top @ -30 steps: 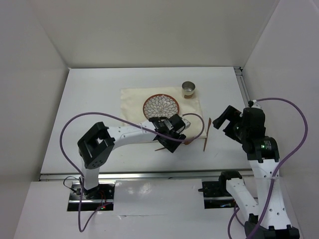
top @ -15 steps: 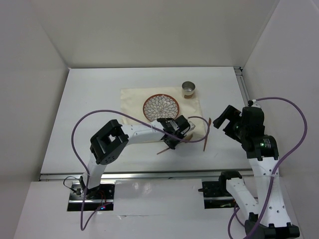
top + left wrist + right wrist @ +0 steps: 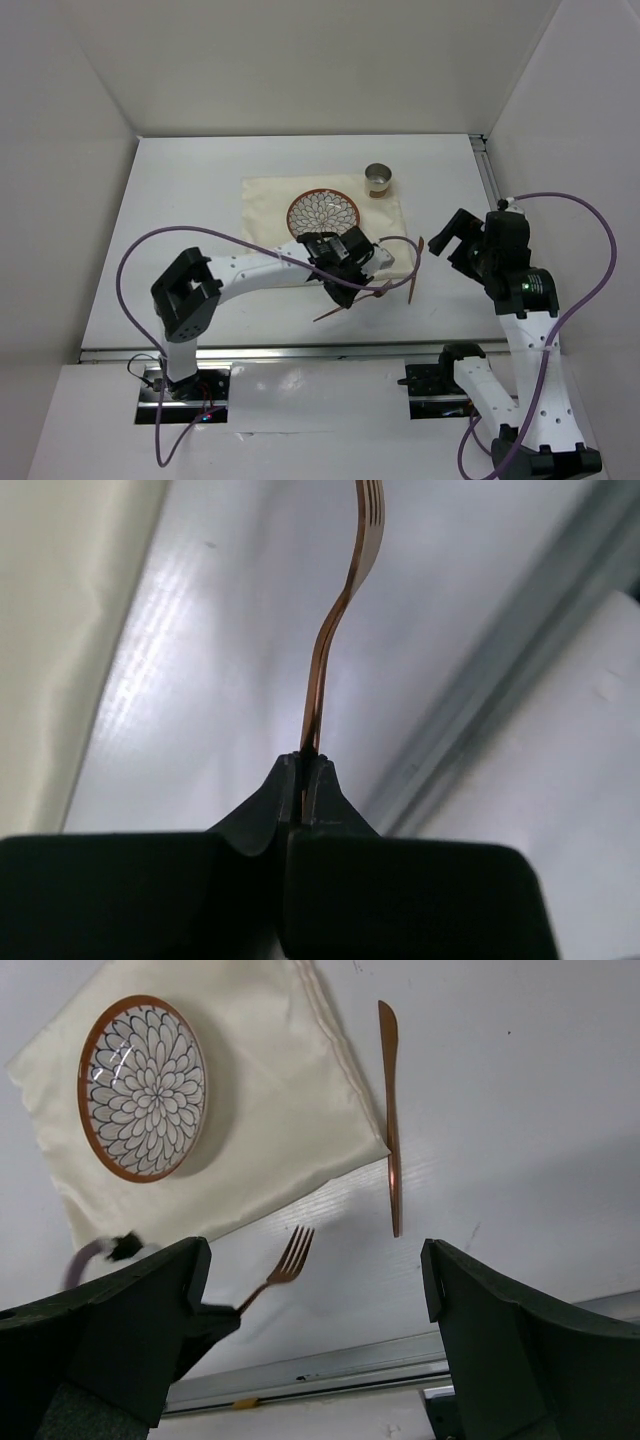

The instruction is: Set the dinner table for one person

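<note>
Left arm stretched right along table [image 3: 180, 200] front, gripper [image 3: 303, 770] clamped on fork [image 3: 340, 630] handle. Right gripper [image 3: 315, 1290] hung raised, jaws wide apart.

Left pincer [image 3: 305, 766] pinched tight, arm stretched rightward, right pincer [image 3: 315, 1280] spread wide

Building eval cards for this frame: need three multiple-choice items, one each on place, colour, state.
1. Where does the knife lie? A) inside the cup B) on the table, right of the placemat C) propped against the cup
2. What colour is the rim of the plate? A) blue B) green C) orange-brown
3. What state is the left tool in? A) open, empty B) shut on the fork C) out of view
Answers: 1 B, it lies on bare tabletop beside the placemat; 2 C, the outer ring shows orange-brown; 3 B, it pinches the fork's handle.
</note>
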`<move>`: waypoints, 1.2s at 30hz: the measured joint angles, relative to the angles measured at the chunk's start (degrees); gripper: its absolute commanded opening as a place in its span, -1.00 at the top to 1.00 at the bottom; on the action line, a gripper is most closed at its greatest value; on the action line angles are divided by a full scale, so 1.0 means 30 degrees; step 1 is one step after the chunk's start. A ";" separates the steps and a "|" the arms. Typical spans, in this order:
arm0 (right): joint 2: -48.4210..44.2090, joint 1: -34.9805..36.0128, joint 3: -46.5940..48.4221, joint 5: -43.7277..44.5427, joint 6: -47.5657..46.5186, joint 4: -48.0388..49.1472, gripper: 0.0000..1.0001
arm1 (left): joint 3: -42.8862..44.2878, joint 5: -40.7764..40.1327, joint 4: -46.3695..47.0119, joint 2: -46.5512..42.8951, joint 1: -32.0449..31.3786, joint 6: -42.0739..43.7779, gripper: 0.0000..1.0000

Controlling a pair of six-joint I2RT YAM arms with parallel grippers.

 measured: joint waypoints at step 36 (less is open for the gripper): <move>0.1013 0.0000 0.1494 0.0714 -0.0882 -0.0204 -1.00 | -0.0430 -0.0277 0.2033 0.0117 1.4214 -1.0105 1.00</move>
